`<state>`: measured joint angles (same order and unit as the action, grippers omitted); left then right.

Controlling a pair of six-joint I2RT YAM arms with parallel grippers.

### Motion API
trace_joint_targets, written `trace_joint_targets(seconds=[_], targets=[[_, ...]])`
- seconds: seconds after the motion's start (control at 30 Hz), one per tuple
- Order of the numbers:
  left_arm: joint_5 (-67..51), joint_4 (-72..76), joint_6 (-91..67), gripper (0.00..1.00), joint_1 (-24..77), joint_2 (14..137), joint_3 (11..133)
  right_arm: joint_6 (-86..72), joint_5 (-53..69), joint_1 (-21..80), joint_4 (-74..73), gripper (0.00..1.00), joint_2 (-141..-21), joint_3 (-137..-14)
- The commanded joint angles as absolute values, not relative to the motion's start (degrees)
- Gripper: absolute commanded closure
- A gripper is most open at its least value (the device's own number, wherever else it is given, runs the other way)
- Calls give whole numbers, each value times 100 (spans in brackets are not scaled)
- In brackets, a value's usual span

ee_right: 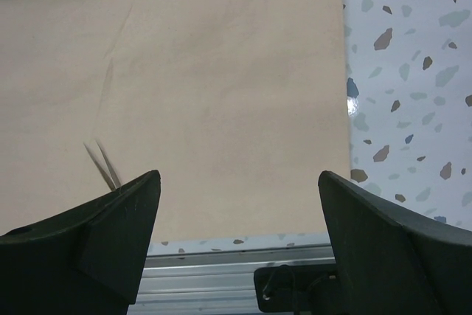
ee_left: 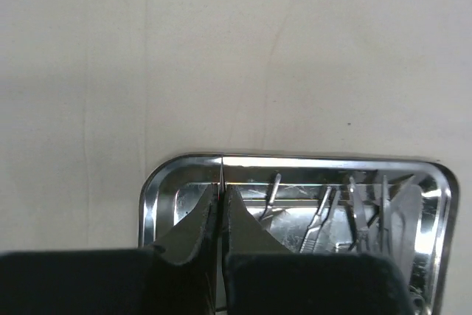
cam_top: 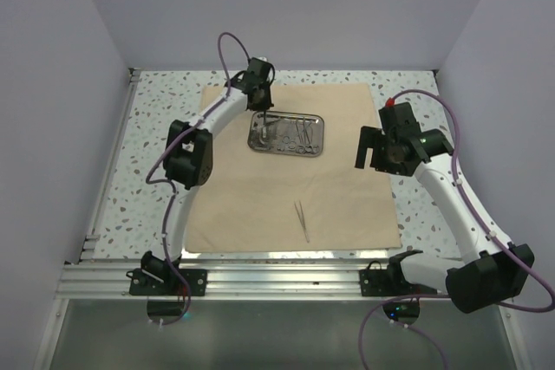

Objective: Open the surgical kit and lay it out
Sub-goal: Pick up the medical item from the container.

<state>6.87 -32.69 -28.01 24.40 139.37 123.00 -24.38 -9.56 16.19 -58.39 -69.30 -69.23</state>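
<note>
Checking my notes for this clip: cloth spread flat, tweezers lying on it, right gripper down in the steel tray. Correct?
Not quite: the left gripper is raised above the steel tray, as the top view shows; the right gripper hangs open above the cloth.

no readable text, labels, numbers

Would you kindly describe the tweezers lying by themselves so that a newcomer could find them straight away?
Start from the large beige cloth spread over the speckled table. The steel tray of instruments sits in its far half; the tweezers lie nearer the arm bases, on bare cloth. They are the only instrument outside the tray, slim and two-pronged.
</note>
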Motion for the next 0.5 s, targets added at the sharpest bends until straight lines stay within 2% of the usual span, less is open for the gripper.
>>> trace_joint_targets(seconds=[0.0, 0.23, 0.47], targets=[[879, -2936, -2830, 100, 2514, 12859, 12252, -2391, -862, 1608, -5678, 8, -6750, -6856], [405, -2505, -3084, 100, 2566, 12323, 11778, -2364, -747, 1617, -5730, 8, -6618, -6803], [-1017, -836, -4209, 100, 2452, 11663, 9854, -2338, -738, 1617, -5844, 8, -6372, -6689]])
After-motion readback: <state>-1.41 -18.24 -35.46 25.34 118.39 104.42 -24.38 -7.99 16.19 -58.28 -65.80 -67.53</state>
